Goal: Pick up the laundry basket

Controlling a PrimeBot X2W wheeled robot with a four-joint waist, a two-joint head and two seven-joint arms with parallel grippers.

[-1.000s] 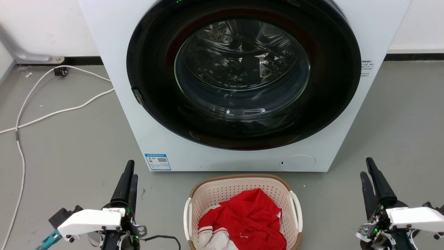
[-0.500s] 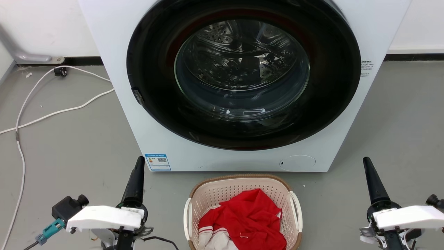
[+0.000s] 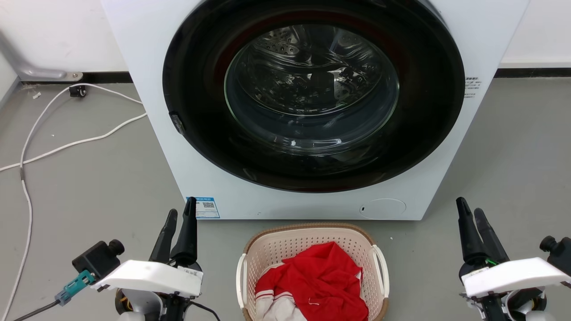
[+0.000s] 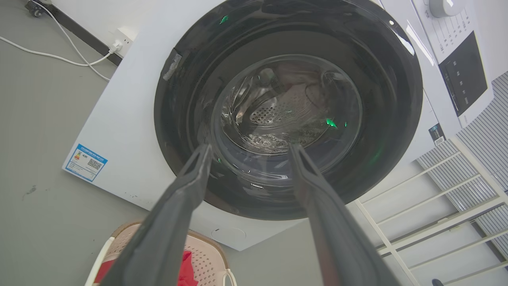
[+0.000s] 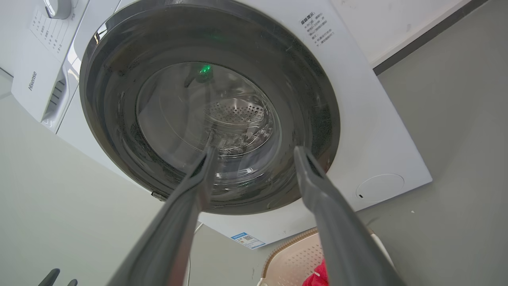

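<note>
The laundry basket (image 3: 285, 247), cream perforated plastic with a brown woven-look rim and white side handles, stands on the floor just in front of the washer and holds red and white clothing (image 3: 321, 276). My left gripper (image 3: 182, 208) hovers to the basket's left, open and holding nothing, its fingers pointing toward the washer. My right gripper (image 3: 468, 206) hovers to the basket's right, also open with nothing in it. In the left wrist view the left gripper (image 4: 251, 147) has the washer's door between its fingers. The right gripper (image 5: 254, 151) stands to the right of the basket (image 5: 293, 258).
A white front-loading washer (image 3: 312, 102) with a dark round door stands right behind the basket. White cables (image 3: 67, 145) run across the grey floor at the left. A white slatted rack (image 4: 436, 198) stands beside the washer.
Both grippers have shifted inward toward the basket and rolled at the wrist, so each now shows two separate fingers. The basket has not moved.
</note>
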